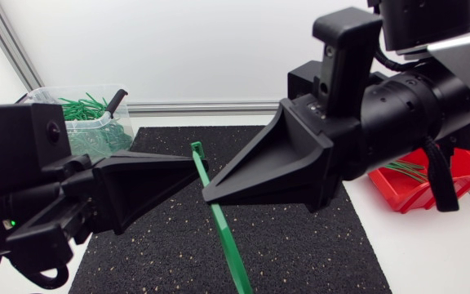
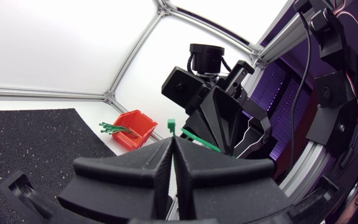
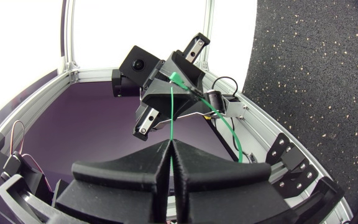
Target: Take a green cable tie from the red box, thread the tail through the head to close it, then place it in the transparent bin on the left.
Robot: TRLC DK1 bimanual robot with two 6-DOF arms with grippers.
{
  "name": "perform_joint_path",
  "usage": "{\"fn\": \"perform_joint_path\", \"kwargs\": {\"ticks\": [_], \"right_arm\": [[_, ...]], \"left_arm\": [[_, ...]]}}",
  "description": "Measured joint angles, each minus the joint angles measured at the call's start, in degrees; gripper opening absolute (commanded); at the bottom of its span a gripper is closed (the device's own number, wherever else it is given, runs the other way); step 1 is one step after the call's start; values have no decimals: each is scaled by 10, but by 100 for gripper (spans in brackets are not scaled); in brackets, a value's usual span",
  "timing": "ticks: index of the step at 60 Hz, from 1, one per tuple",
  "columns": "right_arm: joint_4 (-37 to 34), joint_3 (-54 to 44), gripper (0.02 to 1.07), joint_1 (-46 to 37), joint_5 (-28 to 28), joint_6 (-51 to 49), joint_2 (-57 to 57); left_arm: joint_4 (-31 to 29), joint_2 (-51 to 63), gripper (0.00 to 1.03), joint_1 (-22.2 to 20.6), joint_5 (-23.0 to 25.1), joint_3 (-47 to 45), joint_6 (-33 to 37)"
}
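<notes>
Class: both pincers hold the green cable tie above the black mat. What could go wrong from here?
1. The left pincer and right pincer both grip the cable tie near its head. The tail hangs free, so threading may miss.
2. The pincer tips sit very close together and might collide during regripping.

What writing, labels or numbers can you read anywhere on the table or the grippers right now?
None: no readable text shows on the left gripper, the right gripper, the green cable tie, the red box, the transparent bin or the black mat.
</notes>
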Motion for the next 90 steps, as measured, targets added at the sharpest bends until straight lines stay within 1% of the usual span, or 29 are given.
{"fn": "perform_joint_path", "kwargs": {"ticks": [15, 25, 51, 63, 70, 79, 90], "right_arm": [[0, -1, 8, -6, 0, 0, -3], [2, -1, 8, -7, 0, 0, -9], [5, -12, 8, -7, 0, 0, -10], [12, -12, 8, -7, 0, 0, -10], [12, -12, 8, -8, -2, 0, -10], [12, -12, 8, -7, -6, 0, -10], [4, -9, 8, -7, -13, 0, -11]], "left_arm": [[-10, -3, 4, 2, 0, 1, 0], [-15, -7, 4, -9, -2, 1, 0], [-19, -7, 4, -11, -9, 7, 0], [-19, -7, 4, -20, -13, 7, 0], [-24, -7, 4, -29, -20, 7, 0], [-28, -11, 4, -49, -45, 7, 0], [-43, -17, 4, -101, -99, 11, 16]]}}
